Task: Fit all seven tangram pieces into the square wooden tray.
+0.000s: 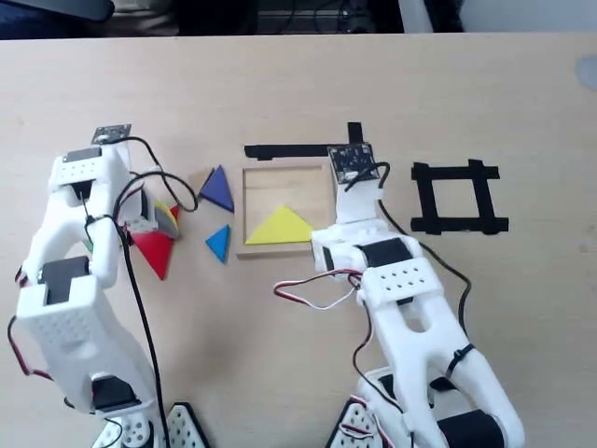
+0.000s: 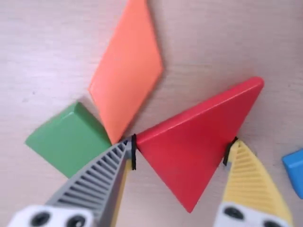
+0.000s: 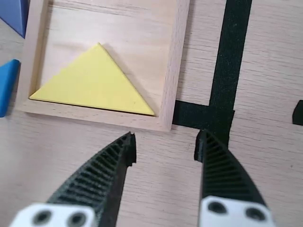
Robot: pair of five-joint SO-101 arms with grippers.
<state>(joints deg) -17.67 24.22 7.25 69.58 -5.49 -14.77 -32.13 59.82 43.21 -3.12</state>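
Note:
The square wooden tray (image 1: pixel 322 201) (image 3: pixel 173 71) holds a yellow triangle (image 1: pixel 278 227) (image 3: pixel 94 82) along its near edge. Left of the tray lie a dark blue triangle (image 1: pixel 217 189) (image 3: pixel 14 14) and a small light blue triangle (image 1: pixel 219 242) (image 3: pixel 7 85) (image 2: pixel 294 168). My left gripper (image 1: pixel 154 229) (image 2: pixel 182 151) is shut on the red triangle (image 1: pixel 156 252) (image 2: pixel 199 146), a finger on each slanted edge. An orange parallelogram (image 2: pixel 125 71) and a green square (image 2: pixel 66 142) lie right beside it. My right gripper (image 3: pixel 163 144) stands open over bare table off the tray's near right corner.
Black tape strips (image 1: pixel 289 149) (image 3: pixel 227 56) mark the table behind the tray, and a taped square outline (image 1: pixel 457 196) lies to the right. The right arm (image 1: pixel 392 271) stretches over the table beside the tray. Cables (image 1: pixel 317 299) trail between the arms.

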